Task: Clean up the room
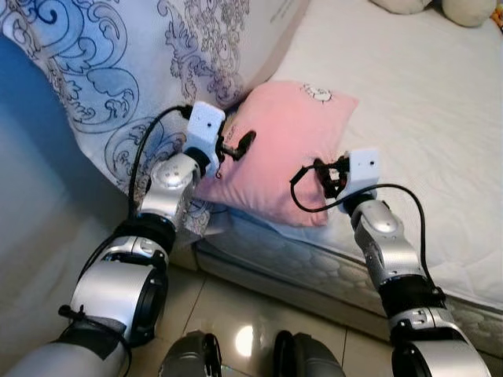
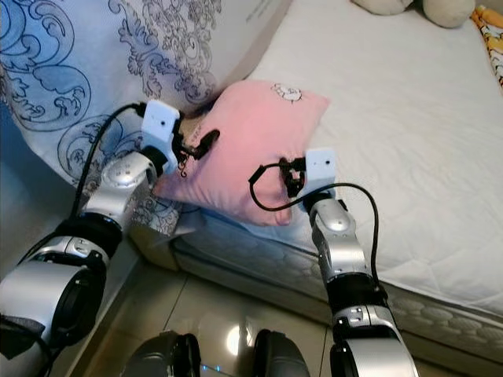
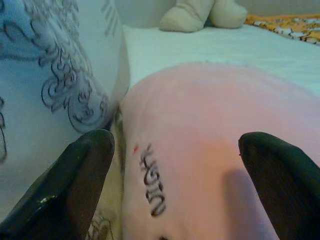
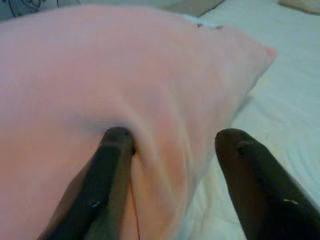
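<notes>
1. Fingers of the right gripper point(image 4: 170, 150) stand parted; one fingertip point(image 4: 117, 137) presses a dent into the pink pillow point(image 1: 275, 149), the other sits off its edge.
2. Left gripper point(image 3: 175, 155) spreads wide, the pillow's end between its fingers, gripping nothing.
3. Beyond both grippers, the pillow lies on the mattress point(image 1: 424, 118), beside the patterned duvet point(image 1: 118, 71).

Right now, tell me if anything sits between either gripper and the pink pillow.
Nothing visible does. The left gripper is open at the pink pillow's left edge, beside the patterned duvet. The right gripper is open, one finger already pressing into the pillow's right side.
</notes>
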You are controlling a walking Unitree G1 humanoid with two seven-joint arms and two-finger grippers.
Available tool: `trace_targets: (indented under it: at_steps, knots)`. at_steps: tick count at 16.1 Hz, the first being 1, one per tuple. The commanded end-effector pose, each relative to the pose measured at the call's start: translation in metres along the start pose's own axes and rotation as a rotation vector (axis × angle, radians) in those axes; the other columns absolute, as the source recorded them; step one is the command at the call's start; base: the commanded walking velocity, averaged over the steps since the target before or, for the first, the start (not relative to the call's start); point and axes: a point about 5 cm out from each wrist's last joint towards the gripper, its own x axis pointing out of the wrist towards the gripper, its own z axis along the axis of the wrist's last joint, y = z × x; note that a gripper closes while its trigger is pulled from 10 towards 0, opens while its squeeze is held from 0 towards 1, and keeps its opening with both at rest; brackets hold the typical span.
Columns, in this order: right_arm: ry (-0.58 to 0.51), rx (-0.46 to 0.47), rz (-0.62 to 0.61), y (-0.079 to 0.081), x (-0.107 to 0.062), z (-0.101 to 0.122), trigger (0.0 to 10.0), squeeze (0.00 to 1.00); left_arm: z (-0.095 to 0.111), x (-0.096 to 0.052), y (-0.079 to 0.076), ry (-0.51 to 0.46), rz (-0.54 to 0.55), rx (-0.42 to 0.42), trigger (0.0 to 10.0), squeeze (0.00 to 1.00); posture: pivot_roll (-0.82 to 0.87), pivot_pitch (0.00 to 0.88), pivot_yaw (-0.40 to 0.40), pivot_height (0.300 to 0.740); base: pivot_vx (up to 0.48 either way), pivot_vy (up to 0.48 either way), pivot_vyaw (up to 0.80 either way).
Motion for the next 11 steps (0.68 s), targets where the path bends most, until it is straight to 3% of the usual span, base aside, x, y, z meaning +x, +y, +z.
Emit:
trace_targets:
  at_steps: [1,2,3,4,5,8,9,10,11]
  knots:
    - [0.009,-0.001,-0.008,-0.002,-0.004,-0.002,10.0,1.00,-0.001,-0.001,-0.002,-0.001,-0.024,-0.004,10.0,1.00,-0.04,0.105,-0.047,0.710,0.000,0.000,0.00]
    - [0.009,-0.013,0.000,0.001,-0.005,-0.002,10.0,1.00,-0.003,-0.001,-0.005,0.009,-0.037,-0.003,10.0,1.00,-0.04,0.100,-0.046,0.710,0.000,0.000,0.00]
    - [0.018,-0.023,-0.001,0.003,-0.005,-0.002,10.0,1.00,-0.005,0.000,-0.008,0.023,-0.043,-0.012,10.0,0.00,-0.04,0.100,-0.046,0.710,0.000,0.000,0.00]
    - [0.034,-0.022,-0.006,0.004,-0.004,-0.002,10.0,0.76,-0.007,0.000,-0.010,0.023,-0.055,-0.037,10.0,0.00,-0.03,0.095,-0.046,0.710,0.000,0.000,0.00]
    - [0.035,-0.028,-0.014,0.004,-0.003,-0.001,10.0,0.00,-0.009,0.000,-0.010,0.036,-0.053,-0.057,10.0,0.00,-0.04,0.089,-0.046,0.710,0.000,0.000,0.00]
    - [0.121,0.051,-0.033,0.004,0.001,-0.008,10.0,0.00,-0.028,-0.002,-0.019,0.158,-0.084,-0.124,10.0,0.00,-0.04,0.089,-0.049,0.710,0.000,0.000,0.00]
    - [0.132,0.047,-0.045,0.001,0.003,-0.010,10.0,0.00,-0.030,-0.002,-0.017,0.172,-0.053,-0.123,10.0,1.00,-0.04,0.089,-0.049,0.710,0.000,0.000,0.00]
    - [0.129,0.042,-0.045,0.000,0.005,-0.009,10.0,1.00,-0.030,-0.001,-0.017,0.177,-0.041,-0.113,10.0,1.00,-0.04,0.095,-0.048,0.710,0.000,0.000,0.00]
    - [0.124,0.035,-0.025,0.003,0.007,-0.007,10.0,1.00,-0.027,0.000,-0.016,0.174,-0.032,-0.098,10.0,1.00,-0.04,0.099,-0.048,0.710,0.000,0.000,0.00]
